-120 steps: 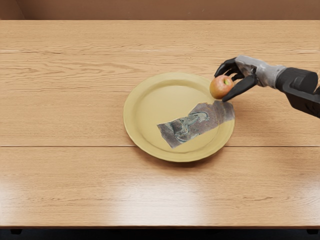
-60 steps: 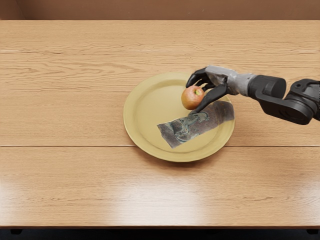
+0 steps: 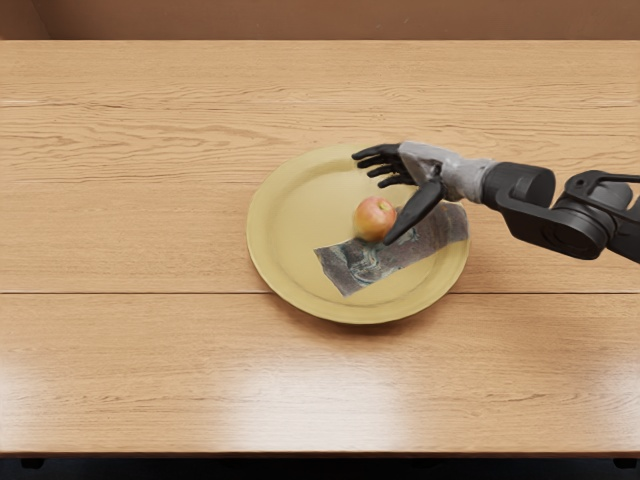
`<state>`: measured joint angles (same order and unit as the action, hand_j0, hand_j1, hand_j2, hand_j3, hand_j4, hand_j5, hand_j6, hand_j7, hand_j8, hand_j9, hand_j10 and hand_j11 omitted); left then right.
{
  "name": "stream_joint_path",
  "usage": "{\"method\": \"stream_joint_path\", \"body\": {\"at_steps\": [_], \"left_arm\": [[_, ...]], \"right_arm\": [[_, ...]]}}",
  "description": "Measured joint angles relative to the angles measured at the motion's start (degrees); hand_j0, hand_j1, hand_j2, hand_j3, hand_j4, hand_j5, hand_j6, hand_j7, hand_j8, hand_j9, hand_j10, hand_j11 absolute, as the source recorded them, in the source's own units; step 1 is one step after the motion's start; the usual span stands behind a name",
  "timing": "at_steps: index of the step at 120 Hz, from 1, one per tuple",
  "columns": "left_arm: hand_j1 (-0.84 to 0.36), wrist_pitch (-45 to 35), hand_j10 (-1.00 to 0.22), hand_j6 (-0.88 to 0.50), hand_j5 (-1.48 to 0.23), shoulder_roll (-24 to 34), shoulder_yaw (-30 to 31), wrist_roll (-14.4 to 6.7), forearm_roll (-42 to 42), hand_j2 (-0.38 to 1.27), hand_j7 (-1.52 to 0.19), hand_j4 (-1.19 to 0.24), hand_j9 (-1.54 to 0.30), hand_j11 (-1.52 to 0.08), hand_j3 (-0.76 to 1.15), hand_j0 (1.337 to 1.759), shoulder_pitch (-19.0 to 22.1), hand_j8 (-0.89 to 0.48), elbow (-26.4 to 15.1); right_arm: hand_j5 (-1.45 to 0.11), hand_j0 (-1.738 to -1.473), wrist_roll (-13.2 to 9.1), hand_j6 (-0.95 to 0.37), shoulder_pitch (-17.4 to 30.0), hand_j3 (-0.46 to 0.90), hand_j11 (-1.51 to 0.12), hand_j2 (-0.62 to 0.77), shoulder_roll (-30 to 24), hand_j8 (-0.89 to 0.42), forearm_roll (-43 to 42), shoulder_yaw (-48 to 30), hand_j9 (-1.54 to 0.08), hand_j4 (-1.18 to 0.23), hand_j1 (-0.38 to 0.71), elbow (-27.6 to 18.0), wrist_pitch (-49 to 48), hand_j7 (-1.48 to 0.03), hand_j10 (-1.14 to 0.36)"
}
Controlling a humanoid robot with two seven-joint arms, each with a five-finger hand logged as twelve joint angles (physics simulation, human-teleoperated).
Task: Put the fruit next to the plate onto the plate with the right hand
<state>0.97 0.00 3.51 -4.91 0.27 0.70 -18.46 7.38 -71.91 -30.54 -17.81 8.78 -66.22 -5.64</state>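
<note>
The wood-grain surface (image 3: 150,330) carries a round, shallow, matte yellow plate (image 3: 290,215) with a mottled grey patch (image 3: 405,245) across its right half. The right hand (image 3: 415,178) hangs over the plate's far right, fingers spread, gripping nothing. The fruit (image 3: 374,216), small, round and smooth red-yellow, sits on the plate just below-left of the hand, beside the thumb. Withdrawing rightward looks clear.

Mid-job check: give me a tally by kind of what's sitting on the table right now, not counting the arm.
Plates: 1, the yellow plate.
Fruit: 1, the apple, on the plate beside the open right hand.
Patches: 1, the grey mottled patch, flat on the plate.
Total: 3.
</note>
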Motion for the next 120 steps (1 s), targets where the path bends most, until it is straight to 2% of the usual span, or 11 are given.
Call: {"method": "stream_joint_path", "body": {"at_steps": [19,34,68,109,120], "left_arm": [[0.35,0.0,0.0,0.0,0.0,0.0,0.0,0.0,0.0,0.0,0.0,0.0,0.0,0.0,0.0,1.658,0.0,0.0,0.0],[0.35,0.0,0.0,0.0,0.0,0.0,0.0,0.0,0.0,0.0,0.0,0.0,0.0,0.0,0.0,1.658,0.0,0.0,0.0],[0.35,0.0,0.0,0.0,0.0,0.0,0.0,0.0,0.0,0.0,0.0,0.0,0.0,0.0,0.0,1.658,0.0,0.0,0.0],[0.35,0.0,0.0,0.0,0.0,0.0,0.0,0.0,0.0,0.0,0.0,0.0,0.0,0.0,0.0,1.658,0.0,0.0,0.0],[0.35,0.0,0.0,0.0,0.0,0.0,0.0,0.0,0.0,0.0,0.0,0.0,0.0,0.0,0.0,1.658,-0.3,0.0,0.0]], "right_arm": [[-0.15,-1.658,-4.1,-0.09,-0.5,0.0,-0.15,0.04,-5.6,-0.08,-0.4,-2.6,-0.15,-0.1,-0.24,-2.1,-12.0,-0.15,-0.06],[-0.1,-1.658,-5.7,-0.06,-1.5,0.0,-0.11,0.02,-9.3,-0.06,-1.0,-4.6,-0.1,-0.07,-0.27,-2.4,-19.3,-0.1,-0.05],[-0.06,-1.658,-6.4,-0.04,-4.6,0.0,-0.06,0.0,-16.0,-0.04,-1.4,-5.5,-0.06,-0.05,-0.3,-1.9,-28.0,-0.06,-0.04],[-0.05,-1.658,-6.4,-0.04,-5.9,0.0,-0.05,0.0,-22.0,-0.04,-1.4,-7.5,-0.05,-0.04,-0.31,-1.7,-29.3,-0.05,-0.04],[-0.05,-1.658,-7.1,-0.04,-5.9,0.0,-0.05,0.0,-22.3,-0.04,-1.3,-7.7,-0.05,-0.04,-0.31,-1.6,-29.3,-0.05,-0.04]]}}
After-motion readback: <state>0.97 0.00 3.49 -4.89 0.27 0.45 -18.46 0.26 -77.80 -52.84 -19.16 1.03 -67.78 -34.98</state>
